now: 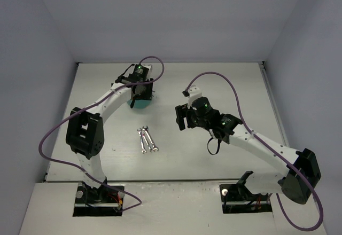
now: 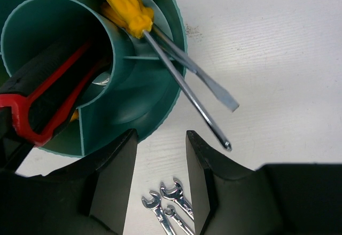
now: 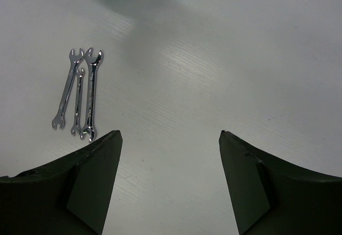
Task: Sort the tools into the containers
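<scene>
Looking down at the desk (image 3: 214, 59), we are worrying most about the three silver wrenches (image 3: 80, 93). They are lying flat and side by side, touching each other. A hand going for one could be pushing the others away, or its fingers could be sliding off the thin shiny metal.

We are also watching the two yellow-handled screwdrivers (image 2: 125, 5) in the teal organiser (image 2: 176, 48). Their metal tips are poking out over the rim, and the left hand (image 2: 160, 160) is hanging just beside that rim. A bump there could be knocking them out or tipping the organiser. The red-handled tool (image 2: 32, 112) is sticking out of the middle ring too.

The left hand is partly open and holding nothing; we are seeing the desk and the wrenches on it between its fingers. The right hand (image 3: 170, 139) is wide open and empty as well, hanging above the desk.

From the right hand, the wrenches are lying in front and off to the left, well apart from it. From the left hand, they are showing low down past its fingers, near the organiser but not in it.
</scene>
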### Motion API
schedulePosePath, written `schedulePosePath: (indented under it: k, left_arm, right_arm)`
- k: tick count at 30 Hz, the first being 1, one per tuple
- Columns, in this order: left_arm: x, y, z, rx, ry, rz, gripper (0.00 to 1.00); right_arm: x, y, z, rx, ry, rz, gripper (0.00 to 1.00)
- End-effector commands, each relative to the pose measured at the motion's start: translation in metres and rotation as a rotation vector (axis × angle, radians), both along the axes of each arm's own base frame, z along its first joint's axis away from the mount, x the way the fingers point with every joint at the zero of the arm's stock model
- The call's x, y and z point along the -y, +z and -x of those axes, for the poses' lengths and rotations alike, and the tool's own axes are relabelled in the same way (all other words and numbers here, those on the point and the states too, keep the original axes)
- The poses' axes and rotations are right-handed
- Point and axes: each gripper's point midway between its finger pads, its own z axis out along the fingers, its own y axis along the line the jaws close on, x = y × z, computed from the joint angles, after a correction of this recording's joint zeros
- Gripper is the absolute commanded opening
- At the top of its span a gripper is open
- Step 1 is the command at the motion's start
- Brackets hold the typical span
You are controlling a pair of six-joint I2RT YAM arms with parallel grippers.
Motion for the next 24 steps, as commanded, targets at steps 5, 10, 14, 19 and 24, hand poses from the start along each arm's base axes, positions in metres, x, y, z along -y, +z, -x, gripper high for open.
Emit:
schedulePosePath:
  k: [5,10,14,19,24]
  left_arm:
    - [0.003,0.04,-0.02,0.129,0.04,0.067,0.38]
    - [0.003,0.043,-0.024,0.146,0.049,0.073,0.38]
    - [0.004,0.05,-0.023,0.157,0.047,0.082,0.38]
    - [0.004,0.066,-0.016,0.169,0.053,0.115,0.38]
    - [0.001,0.089,0.012,0.125,0.084,0.162,0.43]
  right_arm:
    - [-0.008,0.019,-0.008,0.038,-0.002,-0.059,0.71]
    - [-0.009,0.019,-0.007,0.034,-0.001,-0.062,0.71]
    - [-0.009,0.02,-0.008,0.036,0.003,-0.064,0.71]
    - [-0.011,0.023,-0.009,0.041,0.008,-0.066,0.71]
    - [-0.015,0.024,-0.011,0.043,0.021,-0.061,0.71]
